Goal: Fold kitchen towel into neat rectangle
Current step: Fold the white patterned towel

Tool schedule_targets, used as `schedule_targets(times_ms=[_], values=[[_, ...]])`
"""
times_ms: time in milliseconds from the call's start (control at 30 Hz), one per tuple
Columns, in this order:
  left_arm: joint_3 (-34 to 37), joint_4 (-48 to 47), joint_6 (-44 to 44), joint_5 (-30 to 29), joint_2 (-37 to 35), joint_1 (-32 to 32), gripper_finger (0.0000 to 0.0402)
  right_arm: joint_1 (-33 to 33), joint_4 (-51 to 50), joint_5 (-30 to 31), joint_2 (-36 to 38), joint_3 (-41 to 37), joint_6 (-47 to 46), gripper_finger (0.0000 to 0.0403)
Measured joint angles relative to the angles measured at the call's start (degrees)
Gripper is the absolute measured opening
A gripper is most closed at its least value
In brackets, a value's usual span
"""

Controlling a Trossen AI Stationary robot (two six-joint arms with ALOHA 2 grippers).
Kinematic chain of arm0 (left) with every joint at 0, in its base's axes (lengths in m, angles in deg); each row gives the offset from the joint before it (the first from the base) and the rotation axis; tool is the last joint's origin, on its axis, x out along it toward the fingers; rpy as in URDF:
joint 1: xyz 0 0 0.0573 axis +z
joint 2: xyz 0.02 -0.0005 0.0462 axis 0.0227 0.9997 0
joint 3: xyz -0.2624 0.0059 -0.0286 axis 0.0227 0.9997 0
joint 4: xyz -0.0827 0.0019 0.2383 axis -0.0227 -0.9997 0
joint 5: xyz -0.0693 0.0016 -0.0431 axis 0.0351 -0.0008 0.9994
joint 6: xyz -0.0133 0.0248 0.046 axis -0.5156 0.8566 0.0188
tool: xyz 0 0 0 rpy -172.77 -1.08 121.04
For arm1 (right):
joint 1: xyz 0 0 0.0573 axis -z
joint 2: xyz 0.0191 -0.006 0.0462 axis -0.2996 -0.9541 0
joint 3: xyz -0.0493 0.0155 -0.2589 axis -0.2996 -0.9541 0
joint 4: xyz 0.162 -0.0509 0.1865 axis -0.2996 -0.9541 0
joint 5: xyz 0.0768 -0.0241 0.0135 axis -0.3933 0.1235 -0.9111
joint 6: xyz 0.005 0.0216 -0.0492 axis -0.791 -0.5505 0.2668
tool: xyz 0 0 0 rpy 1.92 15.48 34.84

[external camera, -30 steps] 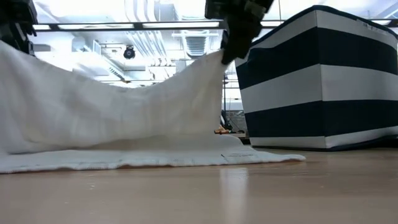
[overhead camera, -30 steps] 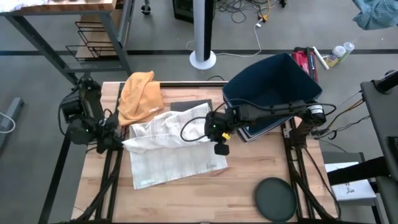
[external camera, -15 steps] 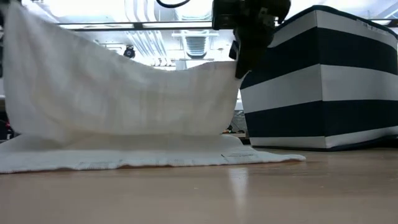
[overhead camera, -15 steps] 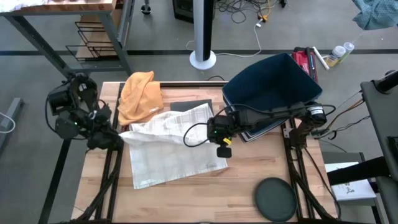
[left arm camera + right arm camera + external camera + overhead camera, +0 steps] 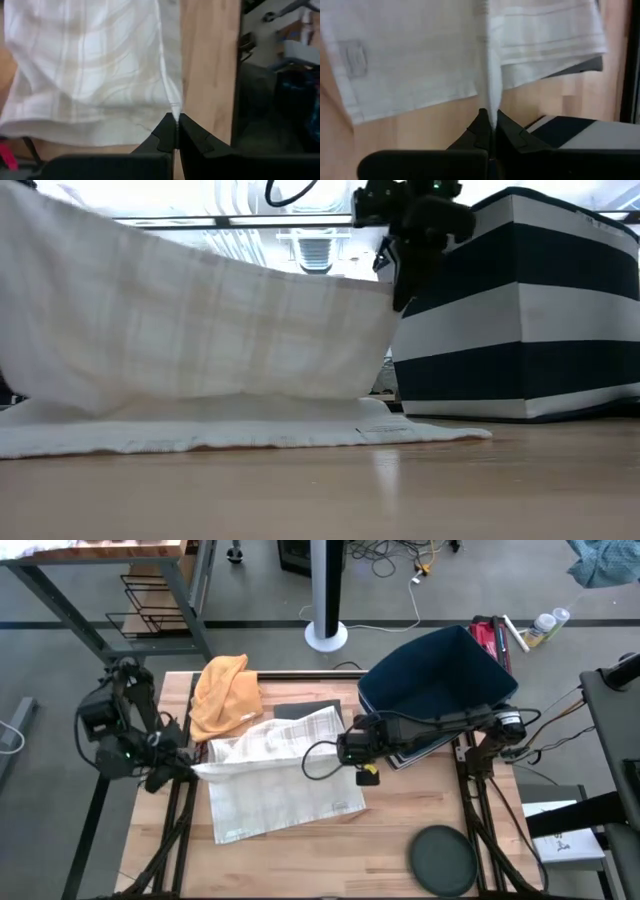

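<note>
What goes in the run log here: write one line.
step: fold | left pincer: shut on towel | right pincer: shut on towel | towel edge: lifted

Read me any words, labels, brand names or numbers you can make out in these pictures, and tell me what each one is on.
No text can be read in any view.
Sewn tag on the kitchen towel: too blurred to read.
Bottle on the floor beyond the table: label too small to read.

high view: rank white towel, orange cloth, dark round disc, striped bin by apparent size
1. Striped bin and white towel: look alike, not ranked.
2. Orange cloth.
3. Dark round disc, smallest, though close to the cloth.
</note>
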Motion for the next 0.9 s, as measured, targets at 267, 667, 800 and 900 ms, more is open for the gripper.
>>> schedule_targets(times_ms=[267, 667, 800, 900], values=[[7.86, 8.43, -0.85, 0.55, 0.87, 0.00, 0.0002, -2.20, 0.52, -8.33, -0.03, -1.22, -1.33, 0.0000], [9.28, 13.29, -0.49, 1.73, 4.01, 0.00, 0.0002, -4.63, 4.54, -9.39, -0.10, -5.54, -6.11, 0.0000], [9.57, 14.08, 0.63, 1.62, 5.20, 0.00, 0.0002, -4.57, 1.01, -7.77, -0.12, -6.40, -7.46, 0.0000], [10.03, 14.11, 0.53, 1.56, 6.01, 0.00, 0.0002, -4.57, 0.95, -7.70, -0.12, -6.49, -7.51, 0.0000]])
